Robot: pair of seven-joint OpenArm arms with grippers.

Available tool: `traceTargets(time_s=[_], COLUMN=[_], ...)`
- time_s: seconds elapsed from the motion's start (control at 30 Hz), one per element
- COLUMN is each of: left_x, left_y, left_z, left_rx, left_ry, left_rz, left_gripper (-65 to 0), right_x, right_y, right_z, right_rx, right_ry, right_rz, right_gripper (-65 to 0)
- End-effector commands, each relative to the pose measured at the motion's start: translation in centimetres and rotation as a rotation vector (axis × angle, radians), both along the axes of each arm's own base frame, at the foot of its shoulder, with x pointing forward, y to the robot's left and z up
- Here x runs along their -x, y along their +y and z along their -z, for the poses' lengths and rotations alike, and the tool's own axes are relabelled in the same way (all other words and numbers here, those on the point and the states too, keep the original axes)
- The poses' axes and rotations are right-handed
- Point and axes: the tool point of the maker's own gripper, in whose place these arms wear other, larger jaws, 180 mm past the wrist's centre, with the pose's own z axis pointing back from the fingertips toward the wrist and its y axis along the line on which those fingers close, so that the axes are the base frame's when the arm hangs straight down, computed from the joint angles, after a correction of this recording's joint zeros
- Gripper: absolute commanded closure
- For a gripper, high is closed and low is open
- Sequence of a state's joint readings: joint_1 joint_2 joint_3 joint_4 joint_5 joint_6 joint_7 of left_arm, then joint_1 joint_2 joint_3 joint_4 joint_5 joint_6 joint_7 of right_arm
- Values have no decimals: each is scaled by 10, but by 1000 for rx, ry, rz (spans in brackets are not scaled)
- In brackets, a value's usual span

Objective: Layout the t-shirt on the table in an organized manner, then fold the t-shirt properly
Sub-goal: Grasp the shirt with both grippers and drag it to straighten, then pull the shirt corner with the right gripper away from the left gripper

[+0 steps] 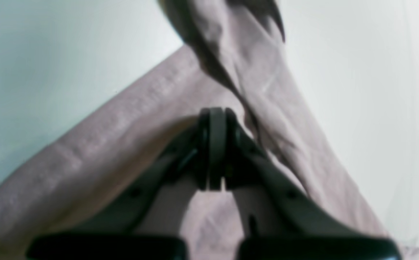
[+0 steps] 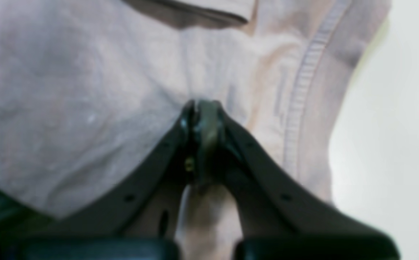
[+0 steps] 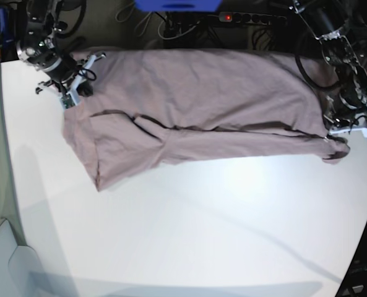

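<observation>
T-shirt point(image 1: 267, 108) under the left wrist camera, bunched into a thick twisted band running up across white counter point(image 1: 50, 54); left pincer point(image 1: 214, 144) closed, jaws pressed together on a fold of the mauve cloth. From the right wrist camera, T-shirt filling most of the frame, stitched hem seam down its right side, bare counter beyond; right pincer point(image 2: 204, 133) likewise clamped on the fabric, with a strip of cloth showing between the jaw arms below. From the base camera, T-shirt stretched across the far part of the counter, one sleeve spread toward the near left, a long fold crossing the middle; cables and a black power strip point(image 3: 251, 18) beyond the far edge, a blue object point(image 3: 177, 5) at the top.
</observation>
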State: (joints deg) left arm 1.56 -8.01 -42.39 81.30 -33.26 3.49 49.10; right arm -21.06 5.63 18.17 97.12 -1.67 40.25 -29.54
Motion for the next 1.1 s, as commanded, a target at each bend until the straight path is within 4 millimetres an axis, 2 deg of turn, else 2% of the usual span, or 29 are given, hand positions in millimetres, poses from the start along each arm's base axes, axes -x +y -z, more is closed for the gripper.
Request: traceTargets(time_s=[0.0,0.1,0.23,0.3,0.47,0.57,0.67,0.7,1.07], left_x=[-12,-14,-14,-14,-13,-14,-17,-18,-19], left_y=[7,6,7,7,6,6,6,6,6], left_z=[-16,-17,-19,-19,-16,-17,-19,-20,-21], left_rx=[-20,-19,-23,-23,-18,-16,-16,-17,-17], left_ry=[-46,-51,-54,-54,-48,-51,-57,-60,-64], left_rz=[-6,-6,-5,-5,-6,-6,-6,-6,-7], left_gripper=[0,0,0,0,0,0,0,0,0], right_x=[-3,-19,-42,-45,-44,-44,-43,-48,-71], right_y=[-5,0,8,7,22,38,53,56,51], right_z=[-10,-37,-60,-62,-54,-53,-46,-47,-17], right_rx=[35,58,63,67,73,52,27,21,-9], right_ry=[-18,-102,-183,-186,-138,-139,-126,-132,-68], right_rz=[-4,-27,-48,-48,-94,-133,-168,-176,-152], right_gripper=[0,0,-3,-56,-263,-347,-358,-358,-356])
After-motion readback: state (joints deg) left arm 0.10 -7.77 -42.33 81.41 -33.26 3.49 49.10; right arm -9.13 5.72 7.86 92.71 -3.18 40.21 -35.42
